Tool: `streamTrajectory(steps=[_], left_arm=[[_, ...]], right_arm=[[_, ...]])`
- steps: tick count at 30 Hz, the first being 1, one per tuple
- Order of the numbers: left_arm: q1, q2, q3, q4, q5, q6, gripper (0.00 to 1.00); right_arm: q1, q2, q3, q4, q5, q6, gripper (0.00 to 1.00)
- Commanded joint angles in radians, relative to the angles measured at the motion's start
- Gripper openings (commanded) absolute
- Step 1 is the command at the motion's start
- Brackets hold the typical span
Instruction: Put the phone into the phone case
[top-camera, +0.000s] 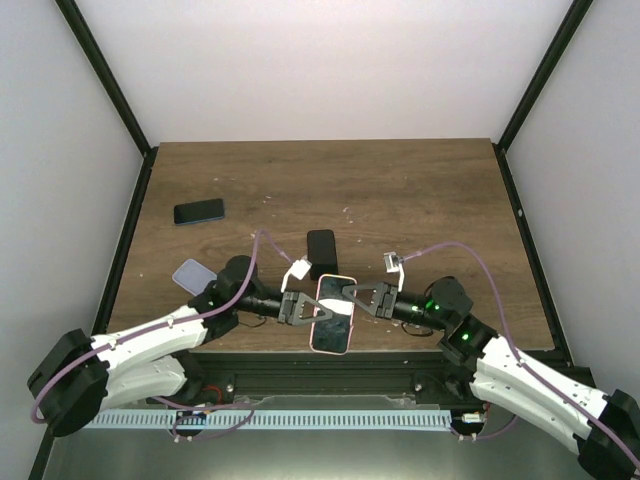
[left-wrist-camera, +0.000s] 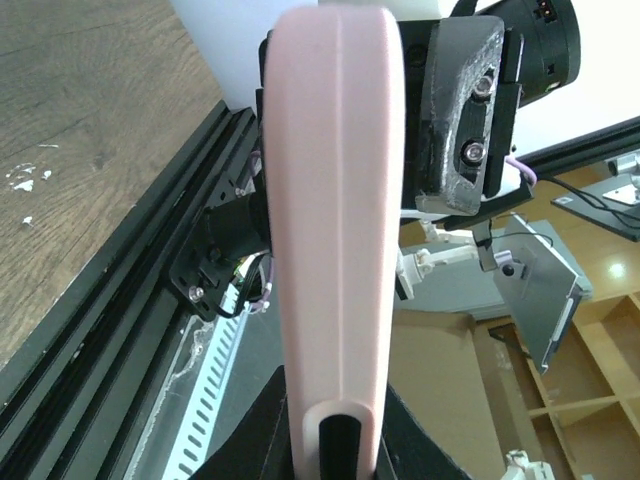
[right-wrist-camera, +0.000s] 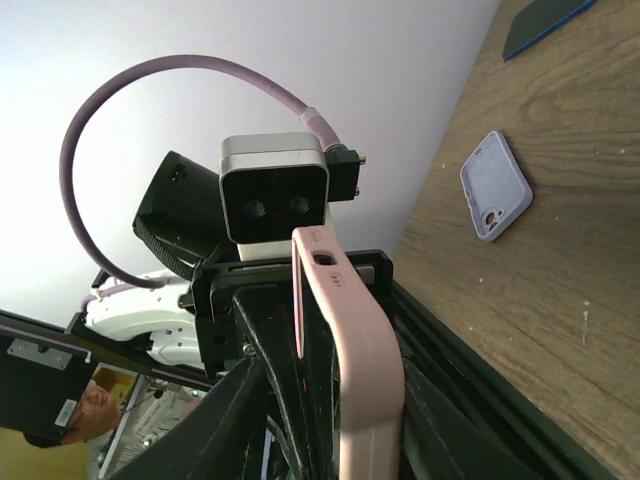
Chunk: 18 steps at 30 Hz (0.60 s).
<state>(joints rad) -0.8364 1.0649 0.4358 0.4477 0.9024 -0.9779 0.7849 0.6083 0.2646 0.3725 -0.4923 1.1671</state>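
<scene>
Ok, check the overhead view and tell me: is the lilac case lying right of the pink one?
No, the lilac case lies well to the left of the pink case.

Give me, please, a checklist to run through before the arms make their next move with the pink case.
1. Left end effector shut on the pink case: ok.
2. Right end effector gripping the pink case: cannot tell; the pink case lies between its fingers, but a firm hold does not show.
3. Phone inside the pink case: ok, its screen shows within the pink rim.
4. Phone seated at every corner: cannot tell.
5. Pink case held off the table: ok, it hangs over the near edge.
6. Black phone clear of the pink case: cannot tell; it lies just beyond the far end.
</scene>
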Motion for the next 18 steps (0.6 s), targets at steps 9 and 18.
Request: streamTrajectory(steps=[9,18], left_arm=[[0.002,-0.004,0.016,-0.158,-0.045,0.051,0.13],[0.004,-0.033,0.126,-0.186,-0.147,0.049,0.12]], right_arm=[[-0.001,-0.012,0.057,0.051,0.035,0.008,0.01],[-0.001,0.013,0.047,-0.042,-0.068,-0.059,0.71]])
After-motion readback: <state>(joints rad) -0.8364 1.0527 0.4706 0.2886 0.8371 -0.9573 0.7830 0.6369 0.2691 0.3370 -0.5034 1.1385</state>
